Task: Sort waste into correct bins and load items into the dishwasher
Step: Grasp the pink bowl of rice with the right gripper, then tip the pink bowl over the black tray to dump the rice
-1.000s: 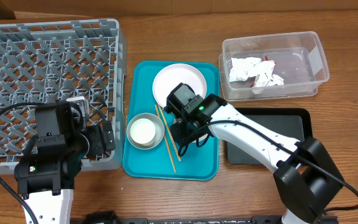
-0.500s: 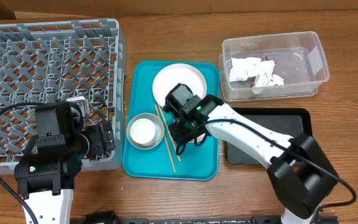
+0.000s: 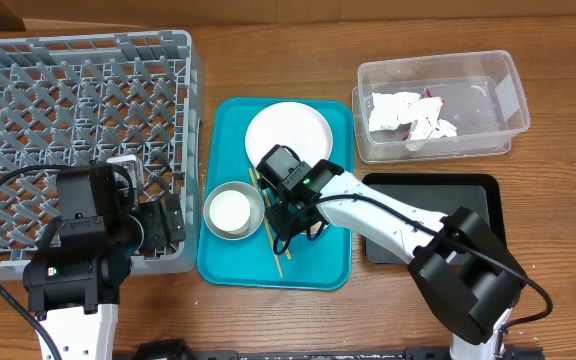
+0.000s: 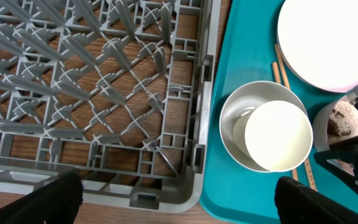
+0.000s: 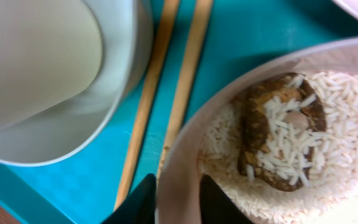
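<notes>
Pinkish-white bowl (image 5: pixel 185 149) has its rim between the right gripper (image 5: pixel 179 194)'s closing fingers; rice (image 5: pixel 353 143) lies ahead, chopsticks (image 5: pixel 188 87) just left.

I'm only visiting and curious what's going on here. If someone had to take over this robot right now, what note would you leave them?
Left gripper: open, empty, over the rack edge.
Right gripper: fingers straddle the rice bowl rim on the teal tray; clamped or not, unclear.
Done: napkins in the tub.
Left: rice and lump to bin; black tray looks bare. Then rack the rice bowl, plate, chopsticks, and metal bowl with cup inside, all on the teal tray.
</notes>
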You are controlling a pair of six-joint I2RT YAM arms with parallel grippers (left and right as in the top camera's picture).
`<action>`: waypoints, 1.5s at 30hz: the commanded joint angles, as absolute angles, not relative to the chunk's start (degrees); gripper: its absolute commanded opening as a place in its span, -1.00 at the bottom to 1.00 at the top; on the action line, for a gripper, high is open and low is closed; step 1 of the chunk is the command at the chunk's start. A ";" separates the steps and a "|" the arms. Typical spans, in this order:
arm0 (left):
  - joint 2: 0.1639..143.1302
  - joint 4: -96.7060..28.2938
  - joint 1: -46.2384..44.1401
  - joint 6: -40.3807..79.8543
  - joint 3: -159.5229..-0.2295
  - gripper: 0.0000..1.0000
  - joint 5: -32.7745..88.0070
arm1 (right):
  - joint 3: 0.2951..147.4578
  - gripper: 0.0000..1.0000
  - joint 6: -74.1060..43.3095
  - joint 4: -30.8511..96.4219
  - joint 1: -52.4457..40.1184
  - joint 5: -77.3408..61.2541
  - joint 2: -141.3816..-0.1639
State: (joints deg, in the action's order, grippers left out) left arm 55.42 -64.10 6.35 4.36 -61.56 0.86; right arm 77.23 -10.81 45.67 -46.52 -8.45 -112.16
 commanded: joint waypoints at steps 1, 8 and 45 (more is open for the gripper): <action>55.40 -64.07 6.42 4.95 -62.83 1.00 1.52 | 77.08 -0.60 -12.10 45.50 -46.61 -6.87 -113.34; 55.40 -64.03 6.42 4.95 -62.83 1.00 1.52 | 77.08 -0.80 -13.58 45.56 -46.61 -6.87 -113.56; 55.40 -63.07 6.42 4.95 -62.83 1.00 1.52 | 77.34 -0.92 -14.92 59.00 -12.49 -36.60 -95.79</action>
